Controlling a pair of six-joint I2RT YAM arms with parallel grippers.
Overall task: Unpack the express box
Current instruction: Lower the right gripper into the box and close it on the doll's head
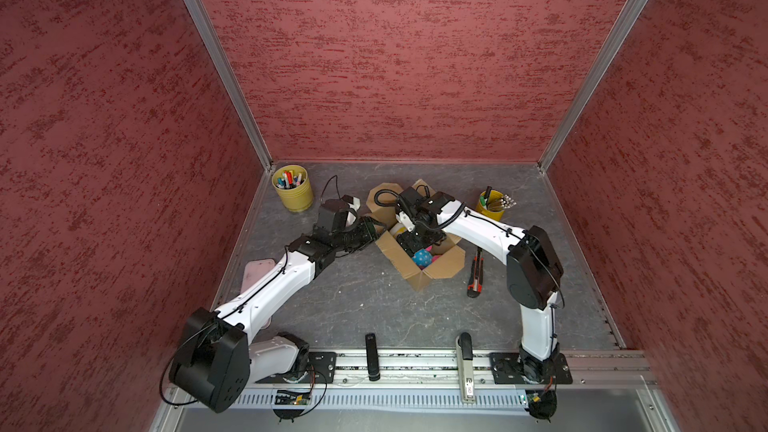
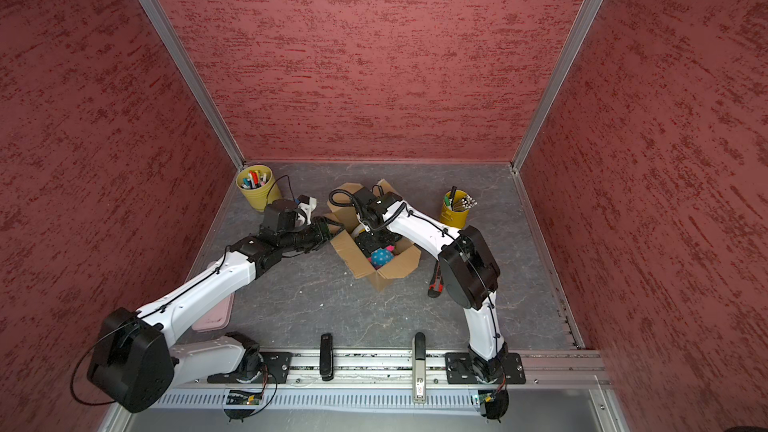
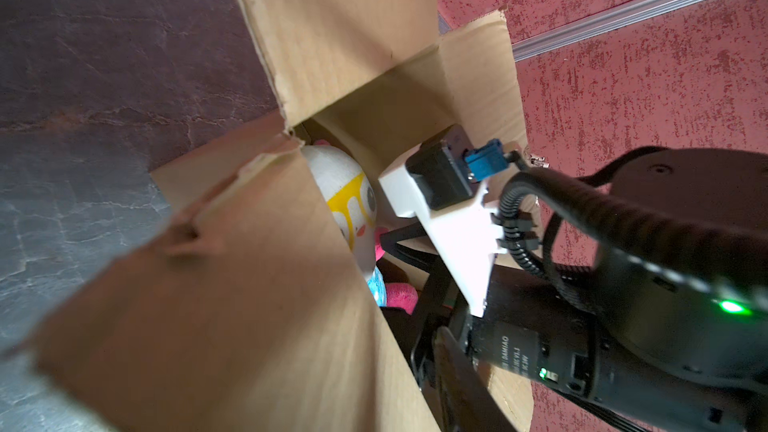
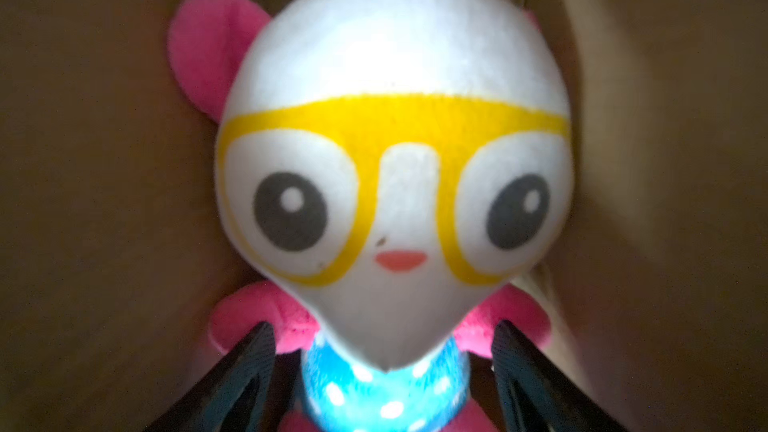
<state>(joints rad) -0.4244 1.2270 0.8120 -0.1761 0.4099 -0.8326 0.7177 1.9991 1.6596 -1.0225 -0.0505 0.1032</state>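
The express box (image 1: 440,268) (image 2: 397,268) stands open mid-table, its flaps spread outward. Inside lies a plush doll (image 1: 422,258) (image 2: 382,258) (image 4: 395,160) with a white head, yellow glasses, pink ears and a blue dotted body. My right gripper (image 1: 411,241) (image 4: 384,326) reaches down into the box and is open, one finger on each side of the doll's neck, with gaps showing. My left gripper (image 1: 372,227) (image 3: 390,367) is at the box's left side, part open at the left flap (image 3: 249,305). One of its fingers (image 3: 457,367) shows; the other is hidden behind the cardboard.
A yellow cup (image 1: 293,193) of pens stands at the back left, another yellow cup (image 1: 492,206) at the back right. A utility knife (image 1: 476,274) lies right of the box. A pink tray (image 2: 216,313) sits under the left arm. A stapler (image 1: 465,367) rests on the front rail.
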